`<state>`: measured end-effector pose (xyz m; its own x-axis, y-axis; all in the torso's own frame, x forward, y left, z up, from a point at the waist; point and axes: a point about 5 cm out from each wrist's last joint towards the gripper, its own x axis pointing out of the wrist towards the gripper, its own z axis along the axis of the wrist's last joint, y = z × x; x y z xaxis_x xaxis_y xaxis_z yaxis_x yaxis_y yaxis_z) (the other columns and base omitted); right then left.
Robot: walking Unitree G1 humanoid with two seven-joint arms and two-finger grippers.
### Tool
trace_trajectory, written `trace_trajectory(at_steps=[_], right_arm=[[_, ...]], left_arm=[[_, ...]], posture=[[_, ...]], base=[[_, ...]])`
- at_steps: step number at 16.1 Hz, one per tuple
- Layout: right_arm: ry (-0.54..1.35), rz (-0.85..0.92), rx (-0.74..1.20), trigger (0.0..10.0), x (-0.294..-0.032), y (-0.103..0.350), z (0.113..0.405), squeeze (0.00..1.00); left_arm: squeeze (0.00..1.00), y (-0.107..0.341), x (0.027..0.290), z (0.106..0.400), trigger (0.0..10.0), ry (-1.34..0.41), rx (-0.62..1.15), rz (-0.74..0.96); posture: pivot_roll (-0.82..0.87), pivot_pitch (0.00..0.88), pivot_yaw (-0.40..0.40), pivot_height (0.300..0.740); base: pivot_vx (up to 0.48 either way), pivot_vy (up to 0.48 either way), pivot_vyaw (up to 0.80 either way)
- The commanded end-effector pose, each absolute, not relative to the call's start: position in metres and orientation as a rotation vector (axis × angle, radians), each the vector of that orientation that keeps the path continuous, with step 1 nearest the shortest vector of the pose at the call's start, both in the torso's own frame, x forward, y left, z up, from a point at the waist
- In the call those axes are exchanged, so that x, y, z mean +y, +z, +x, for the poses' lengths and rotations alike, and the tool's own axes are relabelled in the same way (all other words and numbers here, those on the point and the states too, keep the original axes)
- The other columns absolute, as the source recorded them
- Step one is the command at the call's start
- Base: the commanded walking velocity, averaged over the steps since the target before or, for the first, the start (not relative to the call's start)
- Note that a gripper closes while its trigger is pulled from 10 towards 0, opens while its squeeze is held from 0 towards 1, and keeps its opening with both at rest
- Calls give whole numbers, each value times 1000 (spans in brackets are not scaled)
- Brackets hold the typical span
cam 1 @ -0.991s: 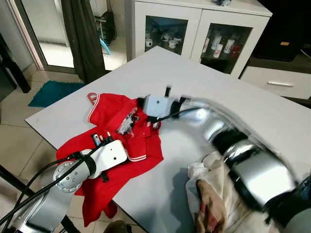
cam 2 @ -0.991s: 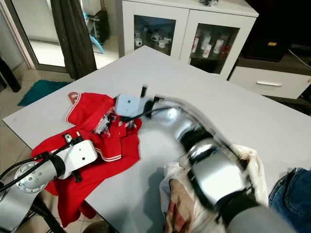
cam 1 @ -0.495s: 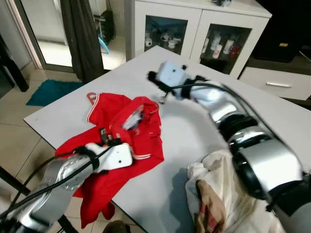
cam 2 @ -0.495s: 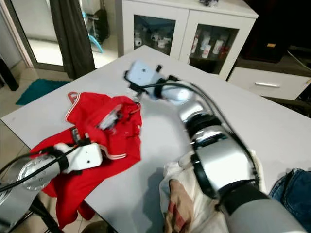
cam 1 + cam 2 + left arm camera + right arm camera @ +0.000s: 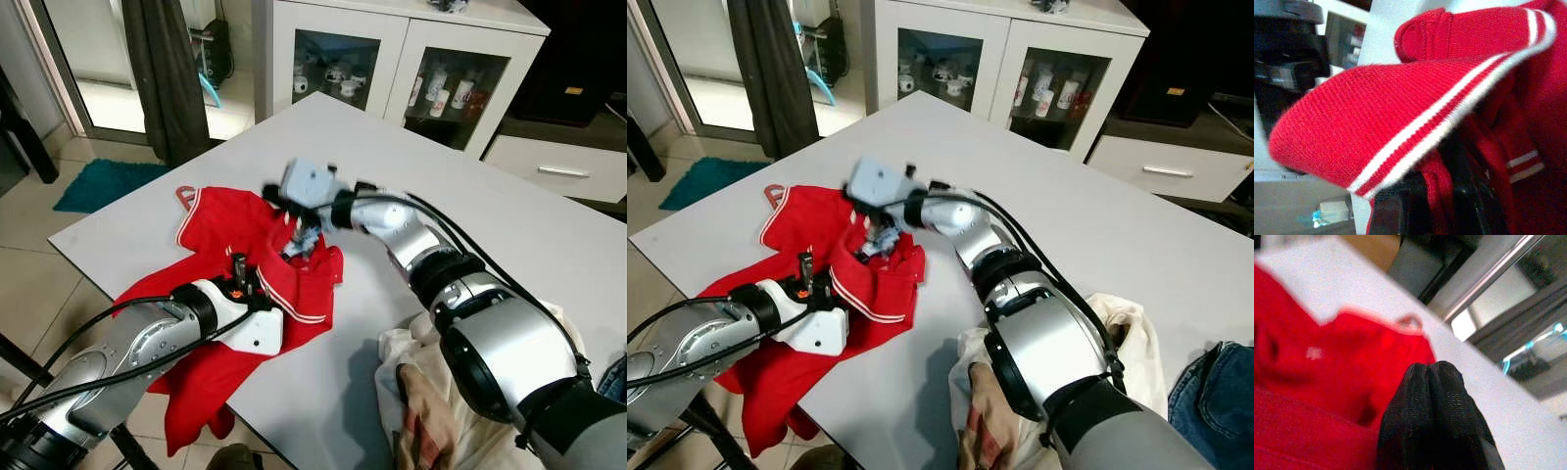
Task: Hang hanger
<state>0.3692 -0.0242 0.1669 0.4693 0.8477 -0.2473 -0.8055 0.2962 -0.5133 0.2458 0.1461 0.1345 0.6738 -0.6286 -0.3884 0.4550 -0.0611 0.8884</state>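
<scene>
A red polo shirt [image 5: 225, 245] with white-striped trim lies crumpled on the near left corner of the white table [image 5: 392, 166]. A pink hanger hook [image 5: 184, 196] sticks out of its far left edge; the hook [image 5: 1409, 322] is also in the right wrist view. My left gripper [image 5: 245, 277] is shut on a striped fold of the shirt [image 5: 1415, 98], with red cloth between its fingers [image 5: 1400, 210]. My right gripper [image 5: 299, 238] is moving just over the shirt's middle, its black fingertips [image 5: 1428, 382] pressed together with nothing between them.
A heap of beige and white cloth [image 5: 431, 392] lies at the table's near right, with jeans [image 5: 1215, 392] beside it. A white glass-door cabinet [image 5: 392, 59] stands behind the table. A teal mat [image 5: 103, 184] lies on the floor left, by a dark curtain [image 5: 167, 69].
My right arm swung up toward the table's far side, then came back down over the shirt's middle. My left gripper moved right and forward, bunching the striped fold.
</scene>
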Motion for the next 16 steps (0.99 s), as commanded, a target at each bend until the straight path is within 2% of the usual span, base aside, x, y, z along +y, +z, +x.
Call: trace_trajectory(at_steps=[1, 5, 9, 12, 13, 14, 16], right_arm=[[1088, -668, -8, 10000, -36, 159, 371, 0], [1053, -782, 154, 10000, -63, 137, 372, 0], [1057, -799, 261, 10000, -79, 119, 368, 0], [1055, -785, 294, 10000, -84, 111, 365, 0], [1054, -782, 300, 10000, -85, 109, 363, 0], [1056, -779, 301, 10000, -85, 107, 362, 0], [1054, -768, 298, 10000, -83, 107, 362, 0]], left_arm=[[0, 133, 144, 243, 10000, -921, -183, 1393], [0, 140, 145, 244, 10000, -881, -282, 1428], [0, 161, 170, 265, 10000, -605, -248, 1381], [0, 163, 185, 269, 10000, -550, -125, 1250], [0, 163, 184, 265, 10000, -588, -83, 1119], [1000, 165, 179, 262, 10000, -617, -92, 1038], [1000, 163, 168, 257, 10000, -690, -90, 950]], posture=[[211, 14, -96, 740], [205, 13, -99, 740], [201, 10, -100, 740], [199, 9, -97, 740], [198, 9, -96, 740], [197, 8, -94, 740], [193, 7, -90, 740]], base=[[0, 0, 0], [0, 0, 0], [0, 0, 0], [0, 0, 0], [0, 0, 0], [0, 0, 0], [0, 0, 0]])
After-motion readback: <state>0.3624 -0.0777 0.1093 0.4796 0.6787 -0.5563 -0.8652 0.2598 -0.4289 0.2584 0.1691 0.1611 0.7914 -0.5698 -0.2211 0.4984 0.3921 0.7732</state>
